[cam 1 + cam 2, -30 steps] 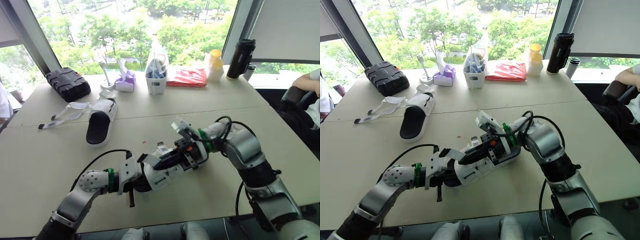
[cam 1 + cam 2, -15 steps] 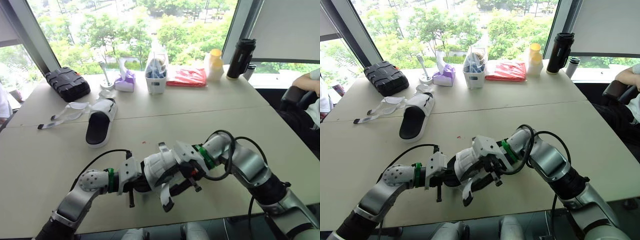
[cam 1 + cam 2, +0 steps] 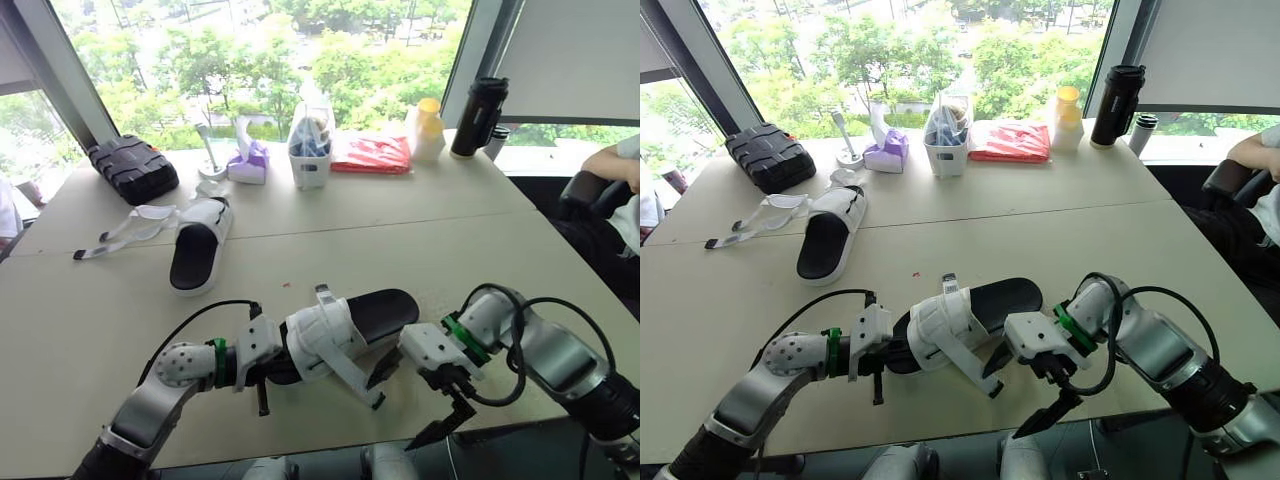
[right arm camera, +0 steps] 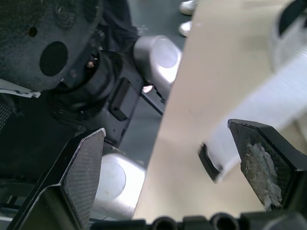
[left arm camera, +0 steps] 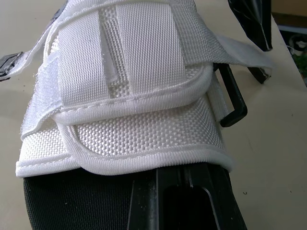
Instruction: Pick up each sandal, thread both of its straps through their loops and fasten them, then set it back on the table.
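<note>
Right gripper (image 3: 412, 398) is pulling away from the near sandal (image 3: 350, 325). Half a second ago it was crowded over the straps; now it is sitting at the lower right of the head view, near the front edge of the bench (image 3: 450, 250), with its jaws spread wide and gripping nothing. The sandal itself is now lying flatter, sole down, at lower centre.

Left gripper (image 3: 278, 362) is holding the strap end of that sandal, jaws pinching the sole from the left.

- Left wrist view: one broad strap (image 5: 144, 52) is lying folded across the upper and looking pressed down.
- A second, loose strap (image 5: 240, 50) is running out past the black loop (image 5: 232, 103). Whether it is actually passing through that loop, I cannot tell.
- Right wrist view: the loose strap's tail is hanging in the gap between the spread jaws, touching neither.

The far sandal (image 3: 198, 245) is resting at the upper left of the bench, its straps (image 3: 120, 230) splayed out flat and undone.

Progress estimate: well under half.

- First sandal: probably one strap fastened, with the other needing to be pulled back and pressed down.
- After that it needs setting down.
- Second sandal: not yet started.
</note>
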Controlling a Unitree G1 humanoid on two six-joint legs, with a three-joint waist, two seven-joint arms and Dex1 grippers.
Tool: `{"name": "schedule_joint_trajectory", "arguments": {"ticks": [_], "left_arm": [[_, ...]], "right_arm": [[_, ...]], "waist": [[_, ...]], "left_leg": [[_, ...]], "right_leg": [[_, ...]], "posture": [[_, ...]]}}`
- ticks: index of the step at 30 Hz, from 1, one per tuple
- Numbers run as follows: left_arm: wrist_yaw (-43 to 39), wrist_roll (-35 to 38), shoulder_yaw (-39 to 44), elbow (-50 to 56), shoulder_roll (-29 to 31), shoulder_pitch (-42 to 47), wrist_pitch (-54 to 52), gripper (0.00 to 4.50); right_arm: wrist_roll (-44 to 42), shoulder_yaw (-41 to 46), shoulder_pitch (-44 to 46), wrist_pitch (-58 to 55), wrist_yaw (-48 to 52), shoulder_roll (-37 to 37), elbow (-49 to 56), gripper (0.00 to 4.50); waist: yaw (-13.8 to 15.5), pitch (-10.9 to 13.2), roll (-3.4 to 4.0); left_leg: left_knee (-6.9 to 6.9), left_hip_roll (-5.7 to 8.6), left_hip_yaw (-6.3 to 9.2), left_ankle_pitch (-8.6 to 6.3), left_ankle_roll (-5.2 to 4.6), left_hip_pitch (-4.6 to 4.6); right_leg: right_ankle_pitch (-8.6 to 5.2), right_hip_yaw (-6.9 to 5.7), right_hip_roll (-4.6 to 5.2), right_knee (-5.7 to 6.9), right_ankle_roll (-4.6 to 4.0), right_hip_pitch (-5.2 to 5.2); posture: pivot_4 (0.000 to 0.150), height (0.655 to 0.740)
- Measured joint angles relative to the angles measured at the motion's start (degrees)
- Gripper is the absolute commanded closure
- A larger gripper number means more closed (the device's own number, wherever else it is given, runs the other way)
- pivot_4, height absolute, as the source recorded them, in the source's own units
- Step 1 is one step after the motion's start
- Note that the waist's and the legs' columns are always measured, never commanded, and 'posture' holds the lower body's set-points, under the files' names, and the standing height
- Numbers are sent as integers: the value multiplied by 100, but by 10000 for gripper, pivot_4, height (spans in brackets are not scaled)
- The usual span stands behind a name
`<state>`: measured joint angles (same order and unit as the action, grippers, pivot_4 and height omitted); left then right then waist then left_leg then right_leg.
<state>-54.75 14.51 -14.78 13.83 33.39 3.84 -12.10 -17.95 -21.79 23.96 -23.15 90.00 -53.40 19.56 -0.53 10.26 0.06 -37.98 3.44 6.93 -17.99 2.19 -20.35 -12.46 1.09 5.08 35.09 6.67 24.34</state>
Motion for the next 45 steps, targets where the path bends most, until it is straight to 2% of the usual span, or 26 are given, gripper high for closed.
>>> {"name": "schedule_joint_trajectory", "arguments": {"ticks": [4, 11, 16, 22, 25, 30, 31, 32, 33, 38, 45], "left_arm": [[42, -16, -25, 14, -35, -33, 31, 45000], [91, -33, -74, 18, -38, -36, 94, 45000], [141, -37, -115, 25, -38, -39, 122, 45000], [150, -36, -136, 37, -34, -40, 123, 45000], [159, -36, -156, 56, -37, -42, 122, 45000], [195, -36, -156, 81, -34, -67, 120, 45000], [199, -36, -156, 84, -34, -70, 120, 45000], [202, -37, -156, 86, -34, -71, 120, 45000], [202, -37, -156, 86, -33, -72, 120, 45000], [213, -36, -152, 92, -19, -83, 120, 45000], [226, -37, -189, 81, -37, -57, 122, 45000]], "right_arm": [[-333, 286, -21, -758, -204, -58, -105, 608], [-746, 232, 255, -2734, -700, 19, -247, 608], [-1153, 115, 281, -3670, -1079, 566, -247, 608], [-1465, 86, 546, -4231, -1470, 1045, -400, 608], [-1535, 18, 550, -4335, -1573, 1118, -402, 7394], [-1623, -38, 549, -4374, -1629, 1107, -401, 31878], [-1628, -54, 549, -4373, -1629, 1098, -401, 38039], [-1639, -77, 549, -4361, -1629, 1069, -401, 42185], [-1650, -96, 549, -4341, -1628, 1050, -400, 44493], [-1779, -81, 691, -4457, -1652, 1125, -417, 44493], [-2610, 663, 2038, -5297, -1939, 2014, -946, 44493]], "waist": [[12, -1, 0], [41, -1, 0], [95, -1, 0], [111, -2, 0], [112, -2, 0], [111, -2, 0], [111, -2, 0], [111, -2, 0], [110, -2, 0], [110, -2, 0], [125, -8, -5]], "left_leg": [[0, 0, 0, 0, 0, -1], [0, 1, 0, -1, -1, -2], [0, 1, -1, -1, -2, -3], [1, 1, -1, -2, -4, -3], [1, 1, -1, -3, -5, -5], [1, 1, -2, -5, -7, -4], [1, 1, -2, -5, -7, -4], [1, 2, -3, -5, -7, -4], [1, 2, -5, -5, -8, -4], [1, 1, -12, -5, -8, -3], [1, 2, -8, -5, -7, -6]], "right_leg": [[7, 1, 1, -1, -13, 0], [2, 1, 2, -2, -26, 0], [4, 1, 2, -4, -22, 0], [8, 0, 0, -7, -15, 1], [10, 0, 0, -7, -17, 1], [10, 0, 0, -8, -16, 1], [9, 0, 0, -8, -15, 1], [8, 0, 0, -8, -13, 1], [7, 0, 0, -9, -11, 1], [7, 1, 0, -8, -11, 1], [11, -6, -2, -8, -19, 1]], "posture": [[1500, 7400], [1500, 7400], [1500, 7400], [1500, 7400], [1500, 7400], [1500, 7400], [1500, 7400], [1500, 7400], [1500, 7400], [1500, 7400], [1500, 7400]]}}
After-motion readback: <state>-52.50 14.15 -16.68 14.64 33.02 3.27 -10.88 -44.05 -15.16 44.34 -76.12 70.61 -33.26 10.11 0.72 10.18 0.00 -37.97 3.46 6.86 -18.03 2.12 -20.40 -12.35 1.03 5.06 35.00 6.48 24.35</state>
